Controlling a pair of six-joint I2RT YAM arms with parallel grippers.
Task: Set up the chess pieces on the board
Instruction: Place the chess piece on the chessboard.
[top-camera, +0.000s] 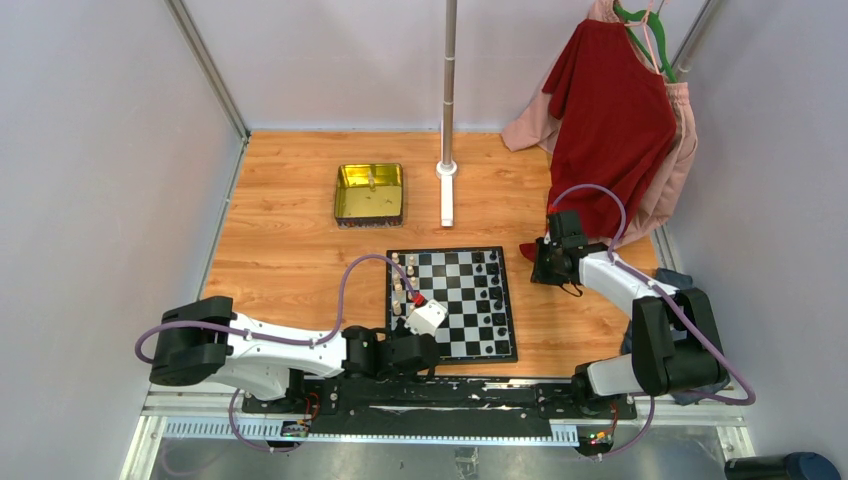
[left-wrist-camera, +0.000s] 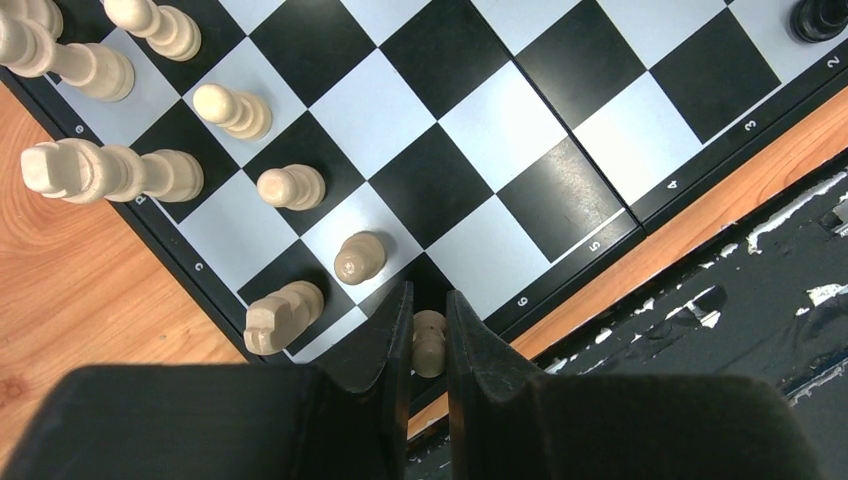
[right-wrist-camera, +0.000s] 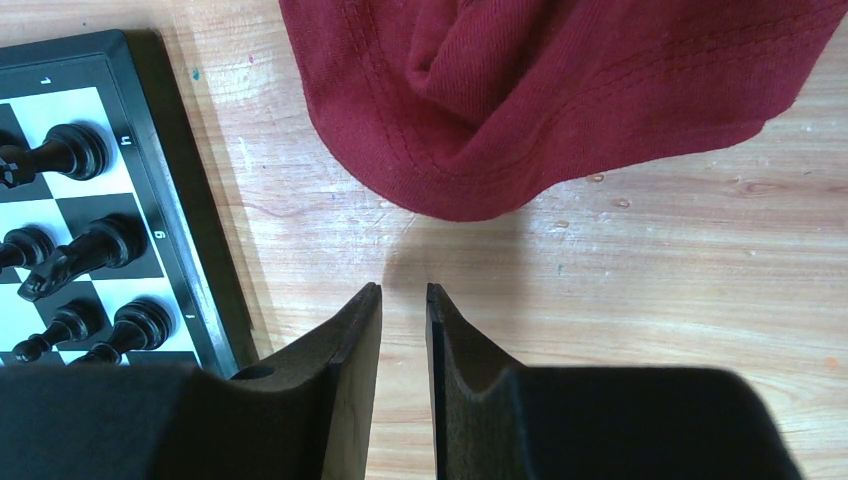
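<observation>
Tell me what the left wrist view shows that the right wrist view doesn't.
Left wrist only: cream pieces on the squares, and the left hand shut on a cream pawn. Right wrist only: a red garment, and the right hand open, holding nothing. Both: the chessboard and the wooden table.

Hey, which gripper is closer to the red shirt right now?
Right. The right gripper is over the table just short of the red shirt; the left gripper is far across the chessboard, at its near left corner, gripping a pale pawn.
</observation>
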